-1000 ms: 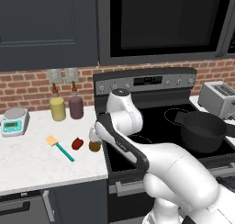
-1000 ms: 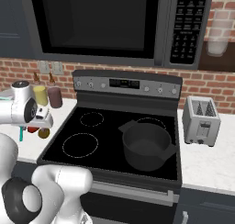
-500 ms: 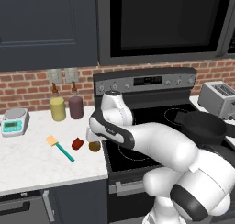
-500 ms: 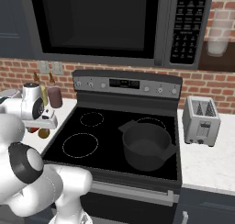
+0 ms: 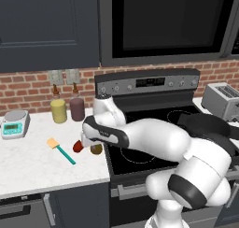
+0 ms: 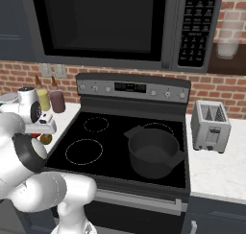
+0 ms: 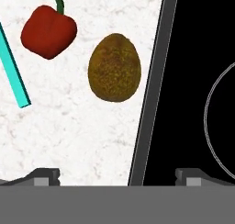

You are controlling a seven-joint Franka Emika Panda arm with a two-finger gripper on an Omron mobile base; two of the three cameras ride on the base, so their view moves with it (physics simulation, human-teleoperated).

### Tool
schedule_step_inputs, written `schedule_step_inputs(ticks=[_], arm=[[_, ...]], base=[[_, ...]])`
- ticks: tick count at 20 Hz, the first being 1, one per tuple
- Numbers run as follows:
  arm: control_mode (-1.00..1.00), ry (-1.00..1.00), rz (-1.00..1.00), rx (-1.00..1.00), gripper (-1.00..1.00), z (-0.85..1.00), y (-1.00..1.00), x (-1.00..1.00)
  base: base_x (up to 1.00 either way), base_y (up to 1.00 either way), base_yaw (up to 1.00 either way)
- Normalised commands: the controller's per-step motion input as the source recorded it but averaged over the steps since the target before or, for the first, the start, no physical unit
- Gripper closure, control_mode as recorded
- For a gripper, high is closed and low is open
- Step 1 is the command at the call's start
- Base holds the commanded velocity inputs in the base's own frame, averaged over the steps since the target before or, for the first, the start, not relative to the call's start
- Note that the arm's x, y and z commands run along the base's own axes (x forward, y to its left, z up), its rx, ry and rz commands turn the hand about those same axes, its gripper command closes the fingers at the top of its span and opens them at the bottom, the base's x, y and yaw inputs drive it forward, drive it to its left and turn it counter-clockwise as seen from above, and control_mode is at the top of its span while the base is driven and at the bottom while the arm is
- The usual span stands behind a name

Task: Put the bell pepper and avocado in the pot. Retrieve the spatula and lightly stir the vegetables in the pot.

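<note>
While the gripper (image 7: 117, 175) hangs wide open and empty, the avocado (image 7: 114, 67) lies between the bell pepper (image 7: 48, 30) and the stove edge (image 7: 151, 87).

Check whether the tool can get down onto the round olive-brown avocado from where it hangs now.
Probably yes. The open tool hangs over the white counter just short of the round olive-brown avocado; nothing lies between. The dark red bell pepper and teal spatula handle sit apart.

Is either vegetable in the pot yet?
No, the bell pepper and the avocado both lie on the white counter beside the stove, and the pot holds nothing.
</note>
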Motion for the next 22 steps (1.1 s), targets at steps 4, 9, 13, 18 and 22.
schedule_step_inputs(ticks=[4, 9, 13, 18, 22], arm=[[-1.00, -0.04, 0.00, 0.00, -1.00, -0.25, 0.00, 0.01], [-1.00, -0.09, 0.00, 0.00, -1.00, -0.22, 0.00, 0.08], [-1.00, -0.03, -0.01, 0.00, -1.00, -0.05, 0.00, 0.17], [-1.00, 0.00, -0.03, 0.00, -1.00, -0.01, 0.23, 0.36], [-1.00, 0.02, -0.03, 0.00, -1.00, 0.00, 0.20, 0.30]], base=[[0.00, 0.00, 0.00], [0.00, 0.00, 0.00], [0.00, 0.00, 0.00], [0.00, 0.00, 0.00], [0.00, 0.00, 0.00]])
